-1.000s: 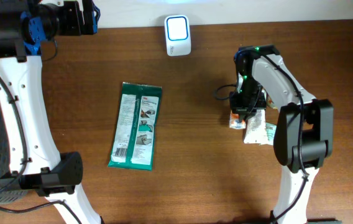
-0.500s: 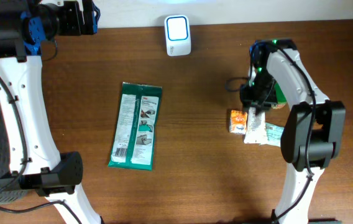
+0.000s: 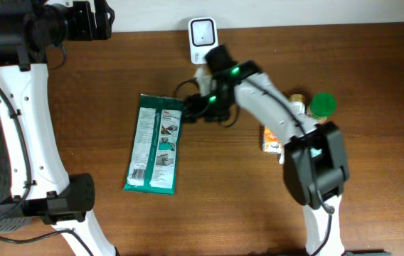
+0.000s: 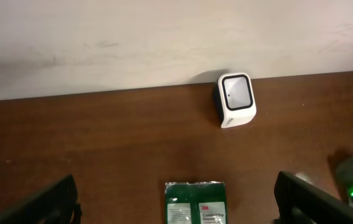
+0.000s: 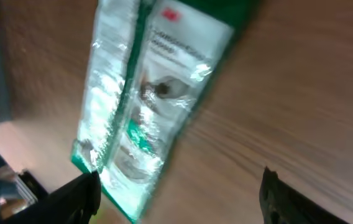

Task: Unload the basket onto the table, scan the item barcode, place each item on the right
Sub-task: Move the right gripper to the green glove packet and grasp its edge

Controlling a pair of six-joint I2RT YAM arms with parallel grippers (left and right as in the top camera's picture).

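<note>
**A:** Where's the item?

**B:** The flat green plastic packet with a white printed panel [image 3: 156,142] lies printed side up on the brown wooden bench [image 3: 230,206]. It's left of centre, long side running roughly front to back, slightly tilted. Its far end points toward the white box-shaped scanner [image 3: 203,32]. That stands at the back edge by the wall, apart from the packet.

**A:** Right arm?

**B:** The right arm [image 3: 259,96] reaches across from the right side, wrist just in front of the scanner. The right jaws are over the packet's far right corner. The wrist view is blurred, but both fingers [image 5: 80,193] stand wide apart with the packet below them. Nothing is gripped. I can't tell whether a finger touches the film.

**A:** Left?

**B:** The left arm [image 3: 17,28] is at the far-left corner. The left jaws are spread fully and empty. Its camera looks down on the scanner and the packet's top edge.

**A:** Anything else on the bench?

**B:** A small orange-and-white carton [image 3: 272,139] and a round green-capped container [image 3: 323,105]. They sit near each other on the right, well apart from the packet.
</note>
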